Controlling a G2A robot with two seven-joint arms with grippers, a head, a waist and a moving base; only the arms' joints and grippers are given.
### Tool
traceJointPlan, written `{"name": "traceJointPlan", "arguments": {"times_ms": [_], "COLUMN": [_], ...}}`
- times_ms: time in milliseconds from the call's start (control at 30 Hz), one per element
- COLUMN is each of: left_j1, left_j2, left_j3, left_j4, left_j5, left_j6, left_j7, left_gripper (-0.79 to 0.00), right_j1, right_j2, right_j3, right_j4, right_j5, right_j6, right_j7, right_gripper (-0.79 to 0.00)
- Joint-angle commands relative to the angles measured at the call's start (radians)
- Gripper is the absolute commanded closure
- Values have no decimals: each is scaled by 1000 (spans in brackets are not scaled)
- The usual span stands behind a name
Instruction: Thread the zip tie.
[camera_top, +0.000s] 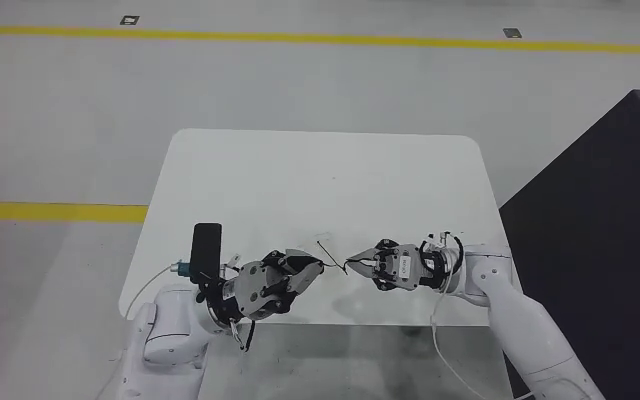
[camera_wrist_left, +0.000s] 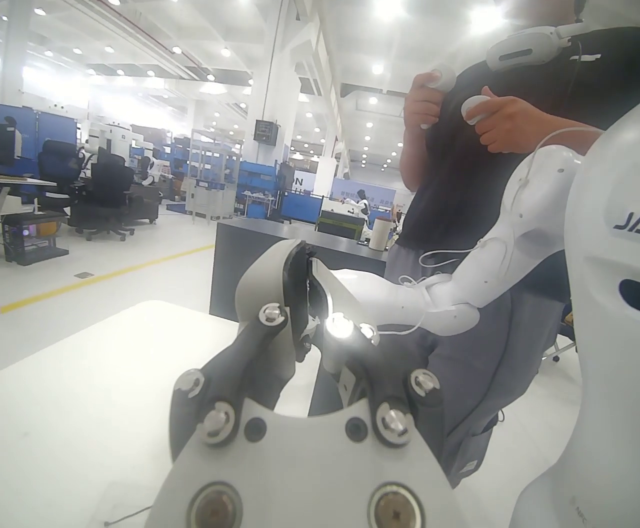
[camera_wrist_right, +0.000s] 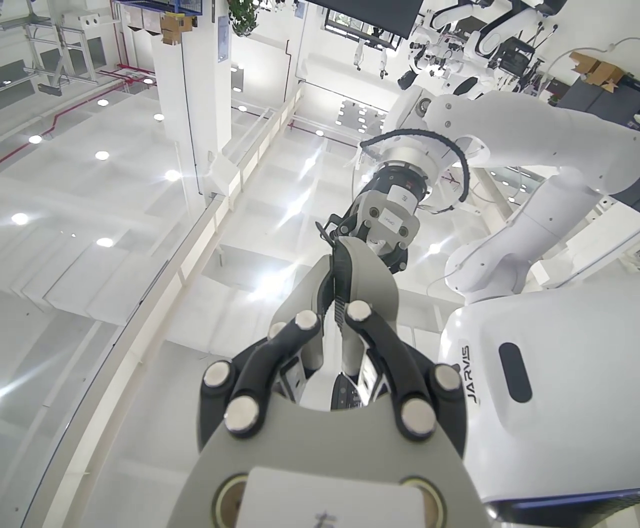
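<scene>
Two robot arms meet tip to tip above the near edge of the white desk (camera_top: 320, 170), about midway along it. The left end effector (camera_top: 312, 267), reaching in from the near-left corner, has its grey fingers drawn narrow. In the top view the thin black zip tie (camera_wrist_right: 326, 232) runs straight into their tips, and they pinch that end. The right end effector (camera_top: 354, 266), coming from the near-right corner, is clamped on the tie as well. Its wrist view shows the ribbed black strip squeezed flat between the two fingers, with a short free end poking past the fingertips toward the other arm's fingers just beyond.

The tie hangs in the air between the pair, off the desk top. Seen from above it reads as a bent line, with one thin leg angling away from the gap toward the far edge. The two sets of fingertips sit near each other but apart, the tie bridging them.

Back along the arms, a black box (camera_top: 207, 250) stands on the left forearm and a black cable (camera_top: 452, 240) loops around the right wrist. Past the far edge lies grey floor (camera_top: 90, 120) crossed by a yellow line (camera_top: 300, 38). A second yellow line (camera_top: 70, 211) meets the desk's left edge. A dark panel (camera_top: 590, 200) stands off the right edge.
</scene>
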Motion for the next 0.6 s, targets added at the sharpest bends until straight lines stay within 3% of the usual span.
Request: {"name": "traceJointPlan", "arguments": {"times_ms": [0,567], "left_j1": [-3,2], "left_j2": [3,23], "left_j3": [1,2], "left_j4": [5,12], "left_j5": [10,68], "left_j6": [0,5], "left_j7": [9,82], "left_gripper": [0,0], "right_j1": [-1,-5], "right_j2": [0,5], "right_j3": [-3,-2], "right_j4": [-4,-3], "right_j5": [-6,-14], "right_j6": [1,2], "right_j7": [-4,7], "right_gripper": [0,0]}}
